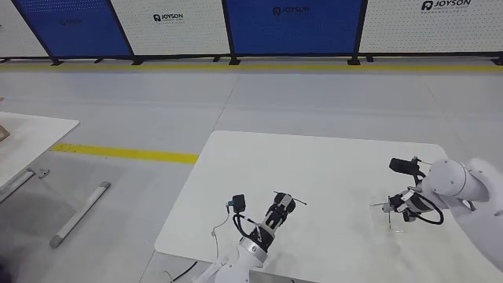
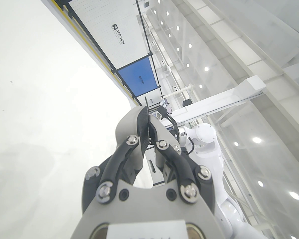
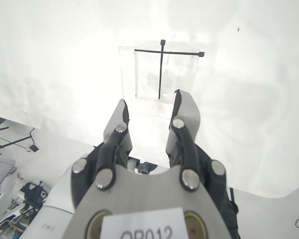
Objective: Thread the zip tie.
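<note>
My left gripper [image 1: 281,204] hovers near the table's front edge, shut on a thin black zip tie [image 1: 292,198]. In the left wrist view the tie's tip [image 2: 146,101] pokes out just past the closed fingertips [image 2: 142,118]. My right gripper [image 3: 151,99] stands open at the table's right side, just short of a clear plastic block [image 3: 184,75]. Two more black zip ties lie crossed on that block: one [image 3: 161,75] points toward the gripper, the other [image 3: 179,53] runs across it. My right gripper [image 1: 392,203] holds nothing.
The white table [image 1: 330,165] has rounded corners and a near edge right beside the left arm. A second white table [image 1: 27,137] stands to the far left. Blue and white pegboard panels [image 1: 291,8] line the back, across a grey floor.
</note>
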Controlling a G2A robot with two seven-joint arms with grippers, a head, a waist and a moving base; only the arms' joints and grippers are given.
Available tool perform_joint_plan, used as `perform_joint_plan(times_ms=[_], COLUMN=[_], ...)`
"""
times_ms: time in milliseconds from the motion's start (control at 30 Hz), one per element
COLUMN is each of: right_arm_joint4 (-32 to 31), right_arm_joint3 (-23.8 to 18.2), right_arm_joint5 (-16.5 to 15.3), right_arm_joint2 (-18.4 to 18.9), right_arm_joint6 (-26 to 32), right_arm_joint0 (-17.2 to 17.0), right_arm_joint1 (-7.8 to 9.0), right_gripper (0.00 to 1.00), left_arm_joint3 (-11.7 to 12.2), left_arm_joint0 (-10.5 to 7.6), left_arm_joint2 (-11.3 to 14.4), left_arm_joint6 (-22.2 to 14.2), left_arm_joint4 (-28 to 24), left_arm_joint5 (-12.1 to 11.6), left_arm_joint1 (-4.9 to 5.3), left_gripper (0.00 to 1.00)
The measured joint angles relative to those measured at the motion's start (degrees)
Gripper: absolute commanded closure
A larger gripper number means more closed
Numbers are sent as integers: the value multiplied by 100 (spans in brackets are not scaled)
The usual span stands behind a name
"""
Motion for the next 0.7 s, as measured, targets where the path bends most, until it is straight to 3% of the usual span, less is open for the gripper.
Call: perform_joint_plan(times_ms=[67, 433, 700], right_arm_joint4=[4, 143, 310], right_arm_joint3=[82, 582, 1057], right_arm_joint5=[0, 0, 0], right_arm_joint2=[-56, -535, -921], right_arm_joint6=[0, 0, 0], right_arm_joint0=[44, 394, 687], right_arm_joint1=[-11, -200, -380], right_gripper=[69, 67, 71], left_arm_joint3=[0, 0, 0], left_arm_joint0=[0, 0, 0], left_arm_joint2=[0, 0, 0], left_arm_joint6=[0, 0, 0], left_arm_joint4=[0, 0, 0], left_arm_joint5=[0, 0, 0], left_arm_joint1=[0, 0, 0], left_gripper=[100, 100, 100])
